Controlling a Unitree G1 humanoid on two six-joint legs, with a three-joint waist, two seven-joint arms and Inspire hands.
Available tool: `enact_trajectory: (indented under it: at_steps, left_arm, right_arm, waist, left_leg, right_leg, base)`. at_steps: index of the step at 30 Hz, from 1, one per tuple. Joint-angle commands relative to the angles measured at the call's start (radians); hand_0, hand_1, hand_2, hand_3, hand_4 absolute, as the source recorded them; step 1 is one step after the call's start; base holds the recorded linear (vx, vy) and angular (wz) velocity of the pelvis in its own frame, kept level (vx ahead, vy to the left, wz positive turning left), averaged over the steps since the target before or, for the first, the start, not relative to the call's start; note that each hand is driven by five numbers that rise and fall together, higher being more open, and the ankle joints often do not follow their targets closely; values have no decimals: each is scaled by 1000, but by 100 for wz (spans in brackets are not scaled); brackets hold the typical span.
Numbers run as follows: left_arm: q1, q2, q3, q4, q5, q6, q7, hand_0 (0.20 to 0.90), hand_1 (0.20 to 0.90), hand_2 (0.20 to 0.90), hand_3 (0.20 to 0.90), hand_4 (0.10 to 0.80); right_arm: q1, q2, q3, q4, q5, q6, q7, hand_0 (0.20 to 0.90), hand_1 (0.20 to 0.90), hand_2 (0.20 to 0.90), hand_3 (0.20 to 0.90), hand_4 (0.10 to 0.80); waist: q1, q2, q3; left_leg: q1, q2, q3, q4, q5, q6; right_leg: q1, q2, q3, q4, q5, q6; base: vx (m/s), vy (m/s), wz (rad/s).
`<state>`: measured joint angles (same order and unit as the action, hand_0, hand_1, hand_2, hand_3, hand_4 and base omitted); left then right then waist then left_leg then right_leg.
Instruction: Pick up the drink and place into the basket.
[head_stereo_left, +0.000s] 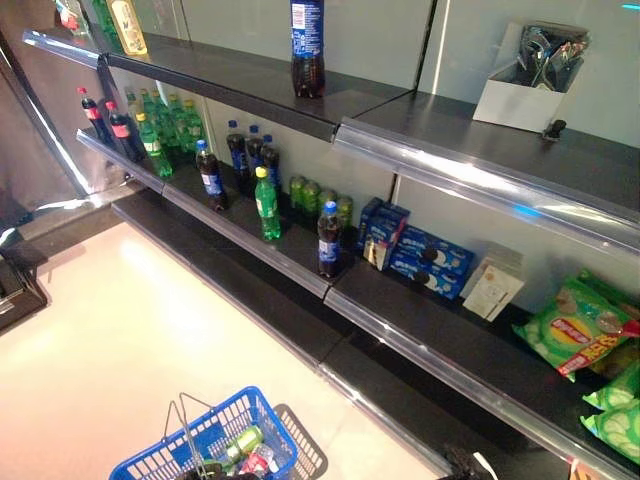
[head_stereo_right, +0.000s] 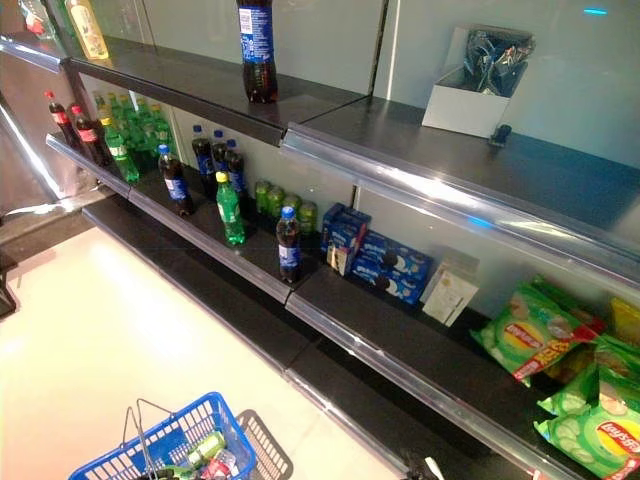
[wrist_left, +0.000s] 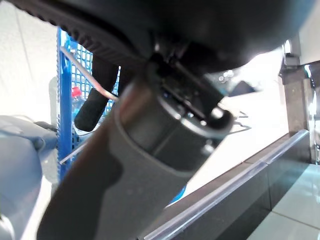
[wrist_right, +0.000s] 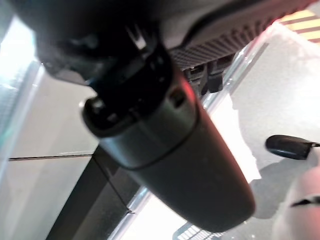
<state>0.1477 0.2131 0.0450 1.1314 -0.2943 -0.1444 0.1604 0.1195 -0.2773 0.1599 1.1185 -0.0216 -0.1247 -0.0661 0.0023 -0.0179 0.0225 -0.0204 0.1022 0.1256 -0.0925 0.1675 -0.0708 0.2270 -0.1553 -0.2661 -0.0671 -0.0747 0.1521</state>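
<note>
The drinks on the shelves are all standing upright with caps up, long axis vertical. Nearest one on the middle shelf is a dark cola (head_stereo_left: 329, 240) at the front edge, with a green bottle (head_stereo_left: 266, 205) just beside it toward the left and another dark bottle (head_stereo_left: 210, 176) further along. One more big cola (head_stereo_left: 307, 47) stands alone on the top shelf. The blue basket (head_stereo_left: 215, 432) hangs from the left hand above the floor, wire handles up, a few things already lying in it, including a green can (head_stereo_left: 243, 441). Hands: honestly can't see much. The left hand (wrist_left: 150, 150) shows only as dark bulk in its wrist view, right next to the basket mesh, can't read how its fingers are set. The right hand (wrist_right: 170, 145) is also just a dark mass near a shelf rail, so can't say how open it is, but it holds nothing.
</note>
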Motion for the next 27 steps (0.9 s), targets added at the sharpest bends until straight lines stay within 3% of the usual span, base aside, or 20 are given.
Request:
enact_trajectory:
  at_steps: [1,4,6,8,9,12,14,20,21,22,24,25,27]
  left_arm:
    - [-168,80,20,-42,30,-180,10,300,300,300,200,100]
    - [-154,67,22,-43,0,-192,5,300,300,300,200,100]
    - [-158,60,12,-58,-3,-191,-22,300,300,300,200,100]
    - [-168,58,-2,-71,9,-184,-49,300,300,300,200,100]
    - [-179,55,-17,-82,12,-163,-58,300,300,300,200,100]
    - [-178,55,-14,-63,34,-143,-55,300,300,300,200,100]
    - [-158,56,5,-13,39,-157,-62,300,300,300,200,100]
    - [-148,65,25,14,26,-162,-87,300,300,300,200,100]
    - [-156,74,26,14,27,-160,-98,300,300,300,200,100]
    - [-166,79,25,15,30,-156,-104,300,300,300,200,100]
    - [-175,82,20,11,34,-150,-107,300,300,300,200,100]
    - [-189,87,8,4,25,-144,-112,300,300,300,200,100]
    - [-202,88,-8,0,18,-145,-110,300,300,300,200,100]
  right_arm:
    - [-113,-24,-21,24,-29,-52,3,900,900,900,900,800]
    - [-136,-38,-2,25,-59,-57,19,900,900,900,900,800]
    - [-136,-44,1,22,-61,-56,12,900,900,900,900,800]
    - [-133,-47,-5,27,-46,-56,-2,900,900,900,900,800]
    - [-131,-50,-11,34,-34,-49,-7,900,900,900,900,800]
    - [-130,-50,-25,53,-55,-41,6,900,900,900,900,800]
    - [-122,-50,-34,83,-98,-32,18,900,900,900,900,800]
    - [-103,-43,-39,109,-139,-14,11,900,900,900,900,800]
    - [-104,-36,-38,101,-129,5,15,900,900,900,900,800]
    - [-105,-31,-40,94,-117,21,13,900,900,900,900,800]
    - [-107,-27,-39,87,-106,34,9,900,900,900,900,800]
    - [-109,-22,-39,78,-90,47,0,900,900,900,900,800]
    - [-108,-19,-40,77,-78,46,-5,900,900,900,900,800]
  waist:
    - [68,20,41]
    - [94,28,70]
    - [103,37,92]
    - [104,47,100]
    - [103,56,104]
    - [104,56,100]
    - [115,44,73]
    - [136,18,44]
    - [148,-12,45]
    - [149,-26,49]
    - [147,-34,53]
    - [140,-39,61]
    - [131,-29,68]
  left_leg:
    - [127,29,23,11,-131,-34]
    - [79,22,15,84,-124,-50]
    - [36,27,52,126,-101,-60]
    - [8,43,115,121,-76,-65]
    - [1,52,177,86,-62,-77]
    - [0,49,244,51,-39,-73]
    - [13,16,216,24,-48,-55]
    - [38,-25,172,18,-80,-1]
    - [60,-65,122,13,-105,33]
    - [65,-82,105,12,-114,48]
    - [65,-94,98,13,-117,59]
    - [66,-105,84,14,-124,77]
    - [70,-103,56,10,-130,94]
  right_leg:
    - [-106,5,-11,-2,108,-42]
    - [-118,-4,-42,24,99,-58]
    - [-113,-11,-78,40,91,-62]
    - [-104,-15,-123,52,81,-62]
    - [-79,-14,-156,60,58,-53]
    - [-49,-13,-190,61,42,-52]
    - [-33,-6,-177,53,35,-50]
    - [-39,-26,-179,69,51,-38]
    - [-60,-66,-157,133,92,-6]
    - [-79,-88,-135,187,118,5]
    - [-103,-105,-111,243,140,13]
    - [-151,-128,-72,349,183,25]
    - [-208,-132,-34,457,217,24]
  base:
    - [-94,-140,16]
    - [-109,-72,7]
    - [-87,5,22]
    - [-47,55,65]
    - [19,78,105]
    - [109,117,106]
    - [304,237,52]
    - [146,193,26]
    - [295,353,40]
    - [274,368,36]
    - [106,199,39]
    - [82,180,41]
    - [102,204,42]
